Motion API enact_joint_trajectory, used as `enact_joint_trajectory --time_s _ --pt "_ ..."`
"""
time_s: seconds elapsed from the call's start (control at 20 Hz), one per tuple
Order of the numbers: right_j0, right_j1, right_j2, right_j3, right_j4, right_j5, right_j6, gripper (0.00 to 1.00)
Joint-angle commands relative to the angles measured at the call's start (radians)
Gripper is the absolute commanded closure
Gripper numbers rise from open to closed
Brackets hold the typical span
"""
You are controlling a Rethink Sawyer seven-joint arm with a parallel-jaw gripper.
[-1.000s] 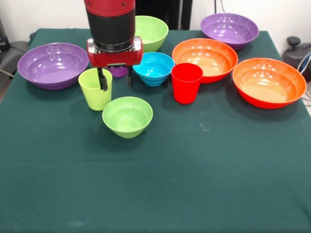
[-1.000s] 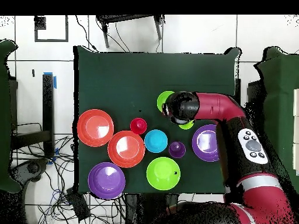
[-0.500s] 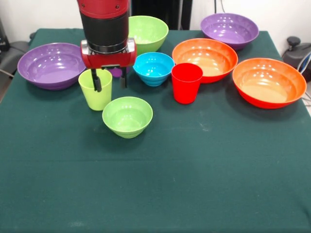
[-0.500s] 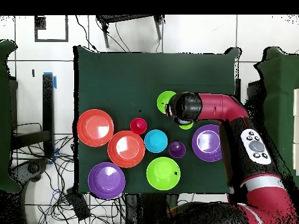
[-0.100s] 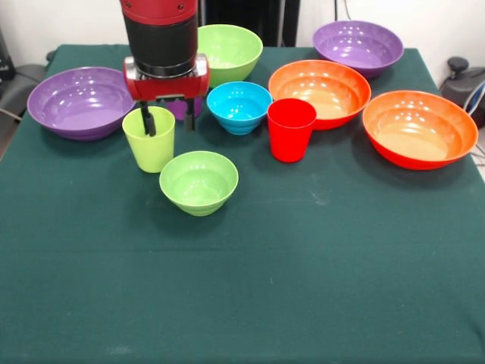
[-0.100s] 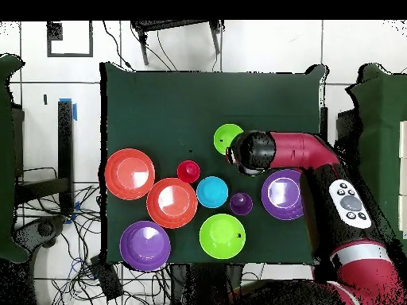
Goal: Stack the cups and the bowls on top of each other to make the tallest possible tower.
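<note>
My gripper point(image 5: 168, 121) is open over the lime-green cup point(image 5: 149, 145), which stands upright. One finger point(image 5: 148, 121) reaches inside the cup's rim and the other hangs outside its right wall. The small lime-green bowl point(image 5: 198, 182) sits just in front of the cup. The small blue bowl point(image 5: 239, 106) and the red cup point(image 5: 291, 129) stand to the right. The purple cup point(image 6: 241, 203) shows in the overhead view and is mostly hidden behind my gripper in the front view. No tower shows: every cup and bowl stands alone.
A medium lime-green bowl point(image 5: 231, 49) sits at the back. Wide purple bowls point(image 5: 82, 102) point(image 5: 358, 47) stand at the left and far right. Two orange bowls point(image 5: 320, 91) point(image 5: 419, 127) lie on the right. The table's green cloth point(image 5: 242, 288) fills the front.
My gripper has shifted left and slightly back in the front view. One finger is still inside the lime-green cup's rim. No cup or bowl has moved.
</note>
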Motion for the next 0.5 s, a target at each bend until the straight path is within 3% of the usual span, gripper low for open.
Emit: enact_joint_trajectory --time_s 0.05,0.5 --pt "0.007 -0.03 0.01 0.14 -0.105 -0.004 -0.147 0.0" --pt "0.039 -0.041 -0.024 0.215 -0.119 -0.062 -0.04 0.0"
